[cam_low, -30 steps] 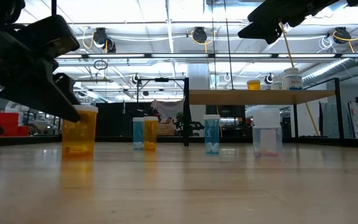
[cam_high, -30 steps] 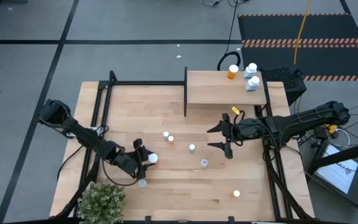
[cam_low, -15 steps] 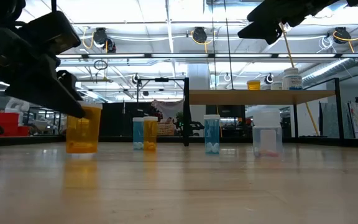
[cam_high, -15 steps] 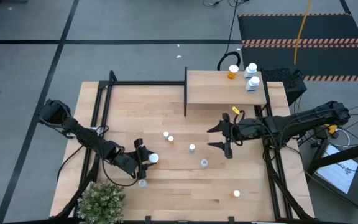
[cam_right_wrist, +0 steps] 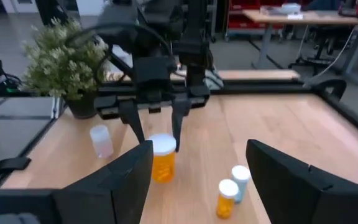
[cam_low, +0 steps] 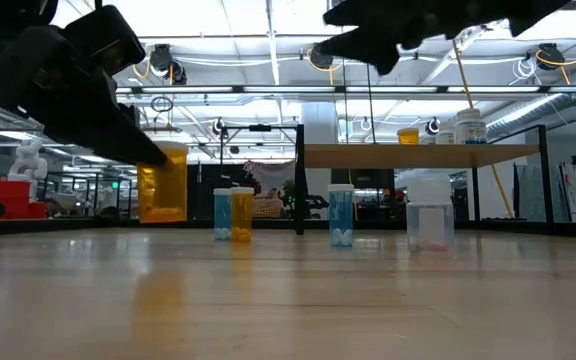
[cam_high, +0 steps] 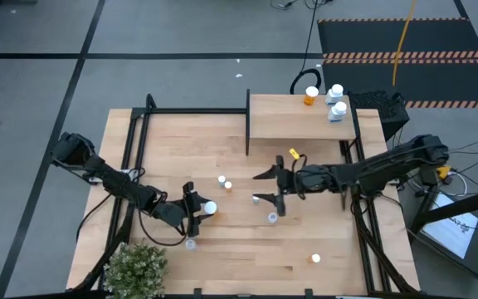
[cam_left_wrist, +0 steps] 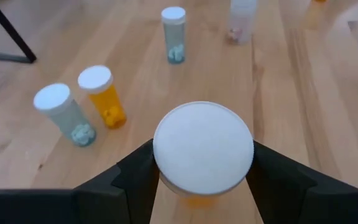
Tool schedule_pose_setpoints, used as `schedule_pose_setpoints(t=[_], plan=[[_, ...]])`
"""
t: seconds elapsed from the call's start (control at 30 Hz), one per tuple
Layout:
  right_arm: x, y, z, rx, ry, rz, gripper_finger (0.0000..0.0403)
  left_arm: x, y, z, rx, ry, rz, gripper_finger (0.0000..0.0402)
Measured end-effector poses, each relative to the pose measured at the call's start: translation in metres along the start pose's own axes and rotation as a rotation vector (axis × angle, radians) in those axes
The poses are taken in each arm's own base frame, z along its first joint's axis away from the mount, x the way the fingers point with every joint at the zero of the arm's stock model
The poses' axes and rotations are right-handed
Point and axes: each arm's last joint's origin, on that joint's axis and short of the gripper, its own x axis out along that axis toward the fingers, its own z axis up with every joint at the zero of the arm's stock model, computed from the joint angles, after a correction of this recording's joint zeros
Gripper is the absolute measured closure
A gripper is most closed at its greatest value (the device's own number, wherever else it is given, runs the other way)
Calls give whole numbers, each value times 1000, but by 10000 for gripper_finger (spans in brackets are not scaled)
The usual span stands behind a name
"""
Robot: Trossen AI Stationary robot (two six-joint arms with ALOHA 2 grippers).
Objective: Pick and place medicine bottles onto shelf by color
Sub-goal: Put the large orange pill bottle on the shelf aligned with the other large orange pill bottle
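Left tool (cam_high: 199,213) clamped on a large orange bottle (cam_low: 163,183) with white cap (cam_left_wrist: 202,148), lifted clear of the bench (cam_high: 222,266), near the left front. Right tool (cam_high: 265,188) spread apart, holding nothing, hanging above mid-bench. Below and between: a pale blue bottle (cam_left_wrist: 64,114) just beside a small orange bottle (cam_left_wrist: 100,94), another blue one (cam_left_wrist: 173,33) farther off. Shelf (cam_high: 280,124) at the back, carrying three bottles (cam_high: 326,98) at its right end.

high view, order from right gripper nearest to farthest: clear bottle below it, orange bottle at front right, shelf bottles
1. clear bottle, just in front of the right gripper.
2. orange bottle, front right of table.
3. shelf bottles, back right, on the shelf.
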Motion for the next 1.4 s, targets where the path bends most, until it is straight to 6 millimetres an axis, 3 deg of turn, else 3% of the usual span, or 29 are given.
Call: schedule_pose_setpoints(t=[0.33,0.7,0.83,1.0,1.17,1.4], plan=[[63,9,-11,30,133,-14,152,3,3,-7,30,59,30,186],[119,19,-21,56,242,-24,151,6,2,-11,33,75,36,185],[131,21,-27,78,277,-9,151,7,2,-13,22,86,32,181],[139,22,-29,91,314,-18,151,6,1,-13,18,84,28,146],[149,24,-22,75,351,-24,150,4,-2,-14,30,83,21,117],[162,22,-14,30,362,-7,150,-9,-7,-9,34,41,10,113]])
